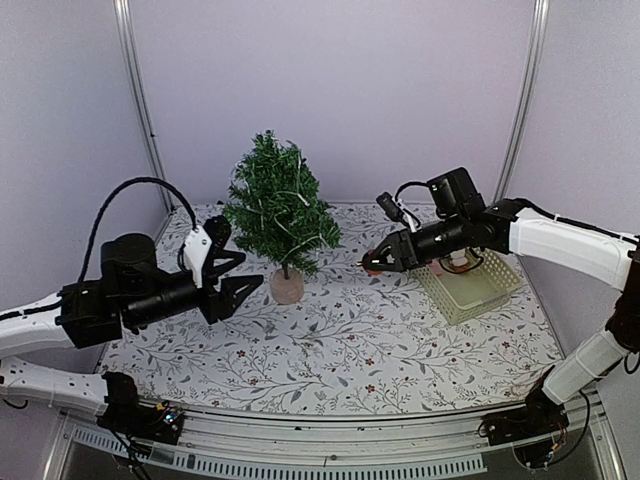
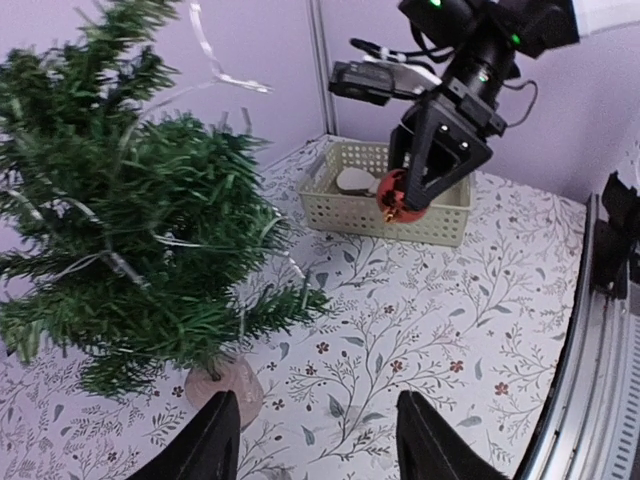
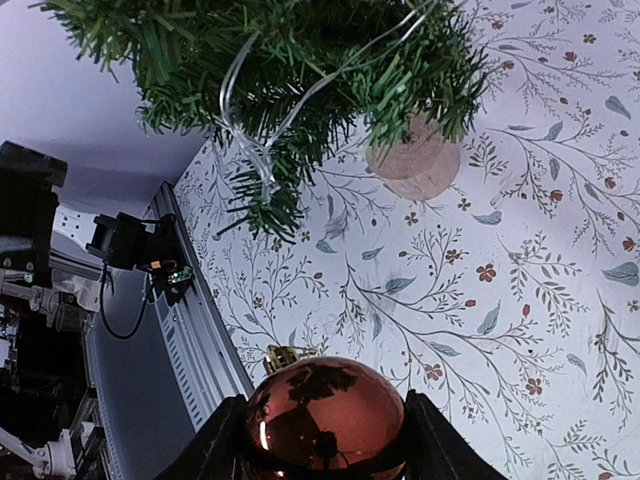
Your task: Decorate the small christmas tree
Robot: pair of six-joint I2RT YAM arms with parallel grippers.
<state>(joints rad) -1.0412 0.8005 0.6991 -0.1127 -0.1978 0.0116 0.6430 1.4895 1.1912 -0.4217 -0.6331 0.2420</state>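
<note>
- Right gripper (image 3: 325,445): jaws clamped on a glossy red bauble (image 3: 325,415), one finger on each side of the ball. The bauble's gold cap (image 3: 285,357) sticks out past the fingertips.
- Right gripper position: in the top view it hangs above the table between the tree and the basket, clear of both. The fingertips point toward the tree.
- Left gripper (image 1: 232,270): jaws wide apart, with nothing between the fingers (image 2: 215,440).
- Left gripper position: it is raised on the left side of the tree, near the branches but apart from them. The open jaws face the tree.
- Small christmas tree (image 1: 280,205): upright toward the back of the table, left of centre. It has dark green bristly branches and a pale round base (image 1: 287,286) resting on the cloth.
- Strand (image 3: 250,120): thin, pale and looping, it hangs among the branches.
- Basket (image 1: 462,300): pale green with slatted walls, standing on the right side of the table, well apart from the tree. It holds a white item (image 2: 352,180) that cannot be identified.
- Table (image 1: 350,345): covered with a white cloth printed with leaves and small red flowers.
</note>
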